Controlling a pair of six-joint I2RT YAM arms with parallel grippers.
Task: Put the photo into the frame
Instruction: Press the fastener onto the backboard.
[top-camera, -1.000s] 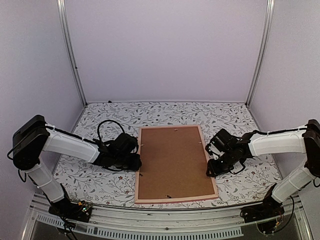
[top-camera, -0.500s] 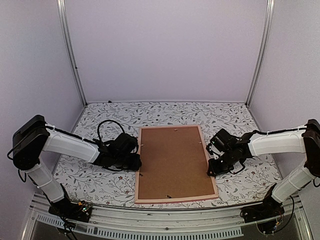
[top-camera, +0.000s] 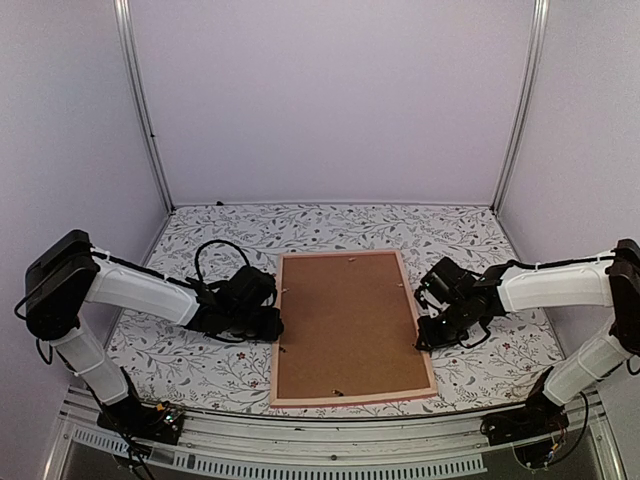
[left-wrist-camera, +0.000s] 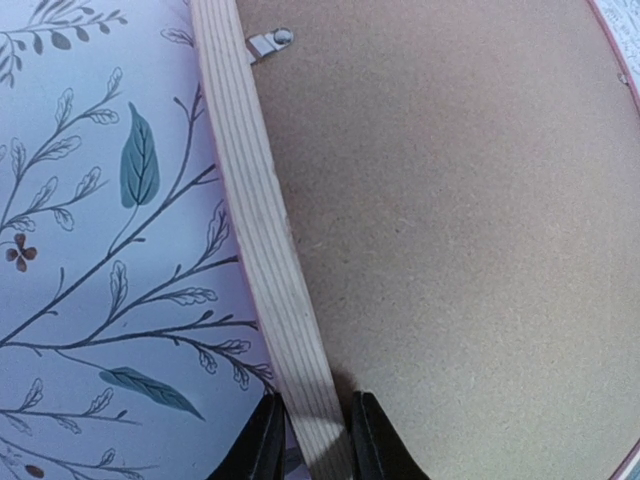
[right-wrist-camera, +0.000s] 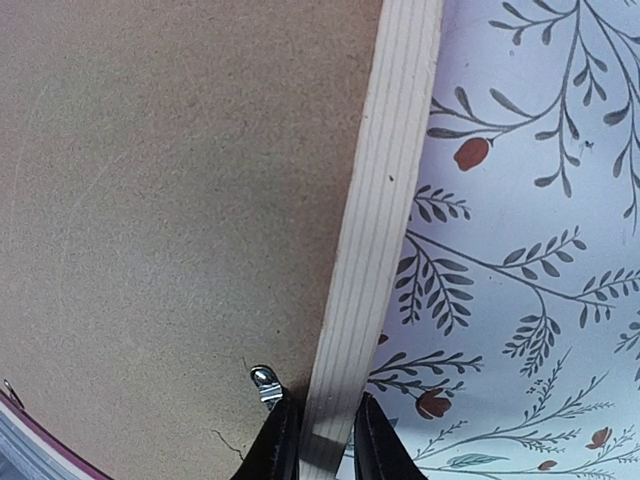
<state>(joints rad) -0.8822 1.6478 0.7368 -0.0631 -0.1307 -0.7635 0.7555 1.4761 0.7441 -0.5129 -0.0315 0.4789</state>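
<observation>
Our two arms, white and black.
We see white links on the left arm (top-camera: 140, 290) and right arm (top-camera: 550, 288), boxy black joints, a looping black cable (top-camera: 213, 250) at the left wrist, and slim black fingers (left-wrist-camera: 262, 448) on the left end effector (left-wrist-camera: 315, 440) and right end effector (right-wrist-camera: 320, 445).

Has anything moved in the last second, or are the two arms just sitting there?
Nothing visibly moved. The left gripper stays clamped on the frame's left rail, the right gripper pinches its right rail, and the frame lies flat, brown backing up, as before.
</observation>
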